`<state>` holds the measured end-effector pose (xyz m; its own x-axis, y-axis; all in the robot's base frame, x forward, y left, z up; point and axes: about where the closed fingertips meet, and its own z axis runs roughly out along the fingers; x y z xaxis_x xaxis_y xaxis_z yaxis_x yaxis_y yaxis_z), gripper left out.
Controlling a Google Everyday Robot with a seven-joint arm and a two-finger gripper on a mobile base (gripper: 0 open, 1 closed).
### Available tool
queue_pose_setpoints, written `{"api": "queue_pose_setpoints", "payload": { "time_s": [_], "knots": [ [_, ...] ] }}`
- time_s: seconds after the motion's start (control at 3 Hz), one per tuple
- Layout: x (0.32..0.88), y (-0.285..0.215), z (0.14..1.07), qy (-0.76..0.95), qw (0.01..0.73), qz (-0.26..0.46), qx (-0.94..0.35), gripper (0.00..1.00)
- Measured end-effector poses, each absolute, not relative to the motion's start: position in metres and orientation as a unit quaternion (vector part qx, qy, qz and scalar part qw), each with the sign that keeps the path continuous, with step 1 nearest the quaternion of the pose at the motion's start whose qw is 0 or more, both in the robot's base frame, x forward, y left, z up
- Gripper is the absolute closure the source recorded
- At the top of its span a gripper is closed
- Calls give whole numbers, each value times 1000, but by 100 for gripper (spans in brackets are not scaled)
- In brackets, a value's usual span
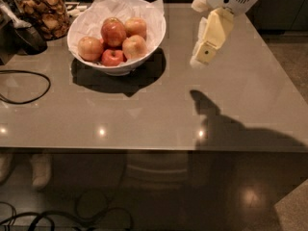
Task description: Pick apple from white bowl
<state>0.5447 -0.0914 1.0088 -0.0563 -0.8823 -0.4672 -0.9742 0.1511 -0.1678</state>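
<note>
Apples fill the white bowl (118,69) at the back left of the table (144,114). The pale yellow-orange apple (134,46) lies at the front right of the pile, touching a small red apple (113,57). The gripper (203,56) hangs over the table, right of the bowl and well apart from it. It is fully open.

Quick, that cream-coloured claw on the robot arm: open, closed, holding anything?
Gripper: fully open; nothing seen in it; it hangs over the grey table, right of the wide white paper-lined bowl.
</note>
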Motion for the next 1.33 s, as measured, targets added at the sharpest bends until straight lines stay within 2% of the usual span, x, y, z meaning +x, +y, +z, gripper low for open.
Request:
{"api": "queue_pose_setpoints", "payload": {
  "time_s": [1.33],
  "knots": [
    [598, 4, 1000, 682, 252, 121, -675, 0]
  ]
}}
